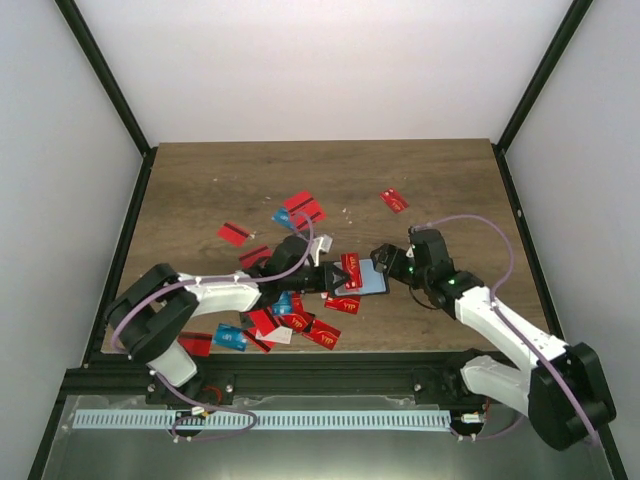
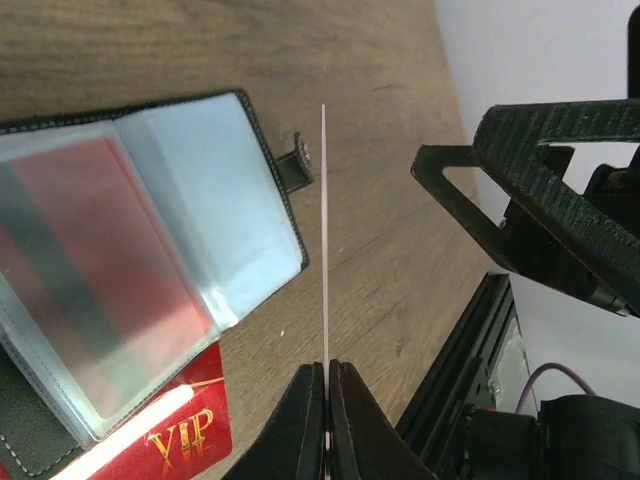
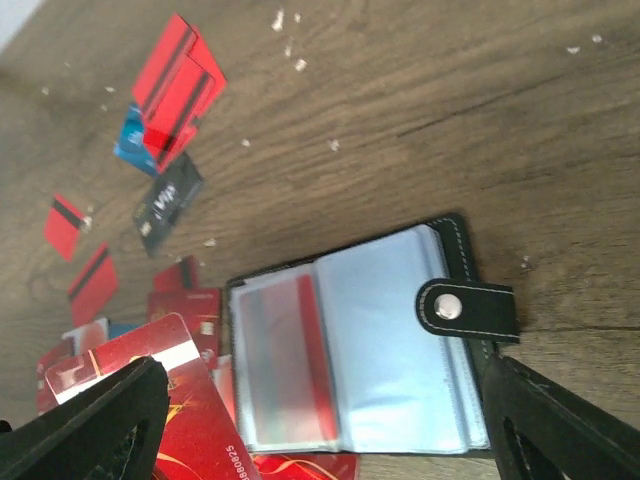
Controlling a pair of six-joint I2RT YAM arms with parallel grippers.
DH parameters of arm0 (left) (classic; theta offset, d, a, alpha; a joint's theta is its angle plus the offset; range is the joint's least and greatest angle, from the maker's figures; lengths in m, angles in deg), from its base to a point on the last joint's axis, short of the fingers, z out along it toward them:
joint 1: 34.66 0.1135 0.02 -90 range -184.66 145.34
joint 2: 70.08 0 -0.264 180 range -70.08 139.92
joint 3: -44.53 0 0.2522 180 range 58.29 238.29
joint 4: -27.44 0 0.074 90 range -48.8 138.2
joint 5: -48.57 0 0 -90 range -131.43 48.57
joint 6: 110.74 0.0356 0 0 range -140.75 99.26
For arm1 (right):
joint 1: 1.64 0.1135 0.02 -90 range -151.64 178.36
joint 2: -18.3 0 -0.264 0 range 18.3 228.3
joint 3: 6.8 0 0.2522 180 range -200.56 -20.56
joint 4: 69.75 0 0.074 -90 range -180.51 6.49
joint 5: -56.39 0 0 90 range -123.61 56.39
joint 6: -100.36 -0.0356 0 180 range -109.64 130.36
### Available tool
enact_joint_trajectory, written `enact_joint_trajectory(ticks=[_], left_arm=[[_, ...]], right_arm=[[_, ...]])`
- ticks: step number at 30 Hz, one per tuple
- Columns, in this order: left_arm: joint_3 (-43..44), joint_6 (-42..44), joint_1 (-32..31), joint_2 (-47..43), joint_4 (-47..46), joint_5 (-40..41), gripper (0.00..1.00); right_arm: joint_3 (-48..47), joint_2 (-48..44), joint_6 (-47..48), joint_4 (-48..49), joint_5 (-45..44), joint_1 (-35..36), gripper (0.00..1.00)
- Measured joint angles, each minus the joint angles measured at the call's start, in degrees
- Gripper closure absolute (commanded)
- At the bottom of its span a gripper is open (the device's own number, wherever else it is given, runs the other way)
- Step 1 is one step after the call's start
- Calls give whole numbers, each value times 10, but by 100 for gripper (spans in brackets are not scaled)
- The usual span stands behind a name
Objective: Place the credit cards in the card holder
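The card holder point(image 3: 350, 345) lies open on the table, its clear pockets facing up and a red card in the left pocket. It shows in the left wrist view as the card holder point(image 2: 150, 240) and from above as the card holder point(image 1: 368, 282). My left gripper point(image 2: 327, 366) is shut on one credit card point(image 2: 324, 230), seen edge-on and standing just right of the holder. From the right wrist that held card point(image 3: 150, 400) is red. My right gripper point(image 3: 325, 405) hangs open over the holder, its fingers either side. Seen from above, the left gripper point(image 1: 330, 272) and right gripper point(image 1: 386, 262) face each other across the holder.
Loose red and blue credit cards point(image 1: 290, 322) are piled near the left arm, and others point(image 1: 305, 208) lie further back. One red card point(image 1: 394, 200) lies alone at the far right. A dark grey card point(image 3: 166, 202) lies by the red stack point(image 3: 178, 85). A red VIP card point(image 2: 185, 435) sticks out from under the holder.
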Motion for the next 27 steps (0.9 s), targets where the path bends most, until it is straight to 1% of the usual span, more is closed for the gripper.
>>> enact_joint_trajectory(ticks=[4, 9, 19, 21, 27], left_arm=[[23, 2, 4, 35, 19, -22, 96], [31, 6, 16, 52, 38, -26, 96], [42, -3, 26, 82, 45, -32, 96], [42, -3, 28, 83, 48, -43, 96], [53, 8, 37, 90, 74, -111, 96]], right_arm=[[0, 35, 16, 1, 15, -14, 13], [3, 71, 23, 17, 21, -27, 13], [29, 124, 26, 45, 28, -41, 13], [30, 126, 29, 49, 29, -42, 13], [30, 128, 39, 54, 38, -50, 13]])
